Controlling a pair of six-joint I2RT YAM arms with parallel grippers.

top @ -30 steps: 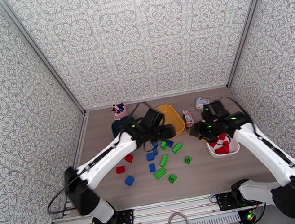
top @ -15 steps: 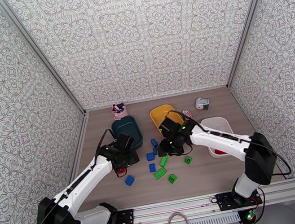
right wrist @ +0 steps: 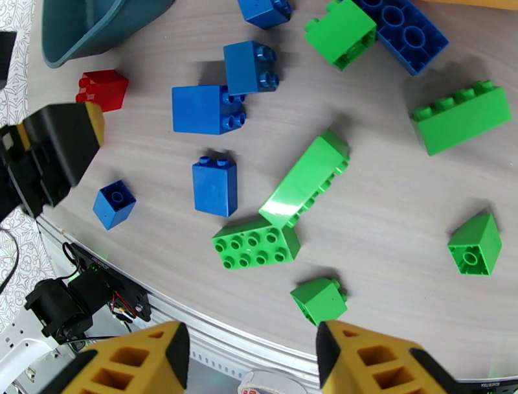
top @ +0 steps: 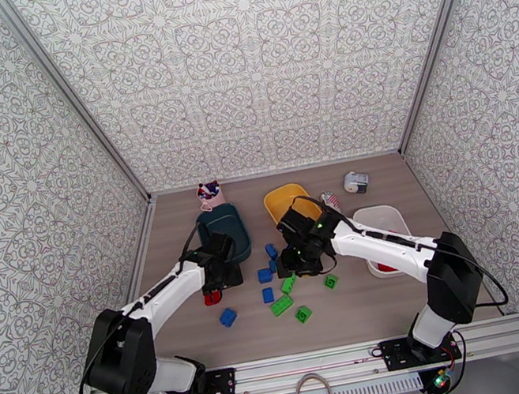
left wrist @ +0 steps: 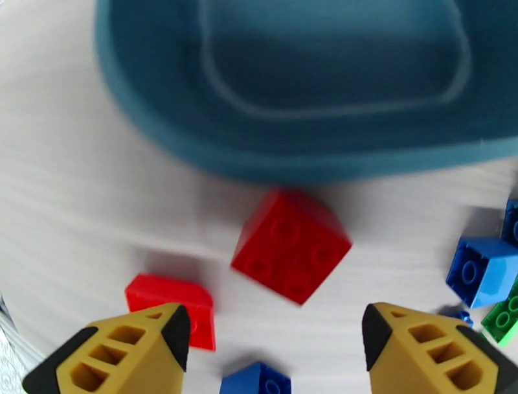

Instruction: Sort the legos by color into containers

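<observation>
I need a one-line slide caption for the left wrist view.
Open left gripper poised over a red lego beside the dark teal container.

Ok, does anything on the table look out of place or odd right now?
Nothing looks spilled or broken. Two non-bricks sit at the far edge: a pink-and-navy toy behind the teal bin and a white-grey gadget beyond the white bin. The yellow bin sits noticeably more skewed than the teal bin.

Teal bin (left wrist: 291, 159) blurred, cut off at top edge
</observation>
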